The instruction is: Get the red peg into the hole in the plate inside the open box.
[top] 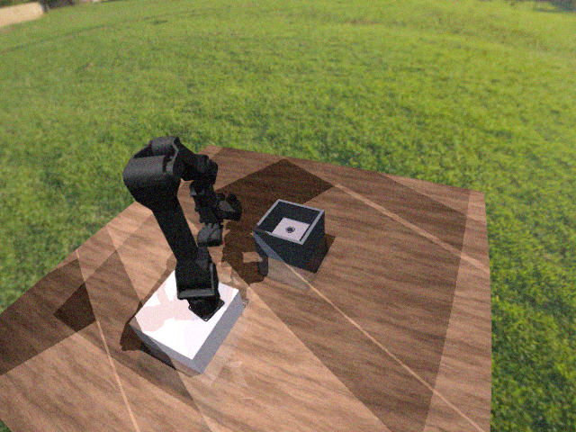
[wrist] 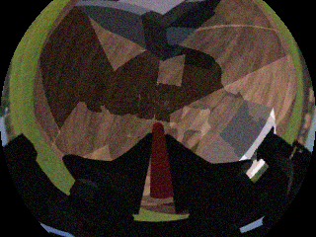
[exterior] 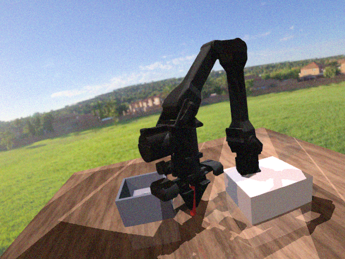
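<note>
The black arm [top: 160,204] [exterior: 236,91] rises from its base and bends sharply at the elbow, which is the highest part; from there the forearm [exterior: 192,80] slopes downward to the wrist; the wrist hangs low, with the jaws [exterior: 194,204] under it, directed down toward the surface; their two dark fingers stand near each other, narrowly apart, and are closed on the red peg [exterior: 193,202] [wrist: 159,168].
</note>
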Controlling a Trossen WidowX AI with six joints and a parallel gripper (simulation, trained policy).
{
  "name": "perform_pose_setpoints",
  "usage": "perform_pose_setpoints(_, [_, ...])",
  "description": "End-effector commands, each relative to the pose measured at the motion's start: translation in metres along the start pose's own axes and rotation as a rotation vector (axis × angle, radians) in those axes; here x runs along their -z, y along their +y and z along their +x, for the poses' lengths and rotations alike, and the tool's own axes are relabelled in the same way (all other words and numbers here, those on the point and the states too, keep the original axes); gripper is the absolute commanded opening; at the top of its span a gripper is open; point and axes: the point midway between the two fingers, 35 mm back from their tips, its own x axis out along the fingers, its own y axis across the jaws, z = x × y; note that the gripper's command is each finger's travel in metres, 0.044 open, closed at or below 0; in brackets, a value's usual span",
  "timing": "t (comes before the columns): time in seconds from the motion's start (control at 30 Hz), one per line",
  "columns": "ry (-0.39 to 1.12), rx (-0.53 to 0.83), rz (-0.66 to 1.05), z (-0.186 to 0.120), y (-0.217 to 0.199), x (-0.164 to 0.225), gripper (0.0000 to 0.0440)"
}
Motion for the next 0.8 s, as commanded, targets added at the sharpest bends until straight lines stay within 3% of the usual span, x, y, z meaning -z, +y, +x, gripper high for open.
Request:
perform_pose_setpoints(0.0, [-0.037,-0.037,-0.029,-0.02,0.011,-0.011,0.0])
perform_pose_setpoints(0.33, [-0.108,-0.087,-0.045,-0.058,0.031,-0.045,0.0])
perform_pose_setpoints(0.77, [-0.161,-0.104,0.029,-0.067,0.037,-0.102,0.0])
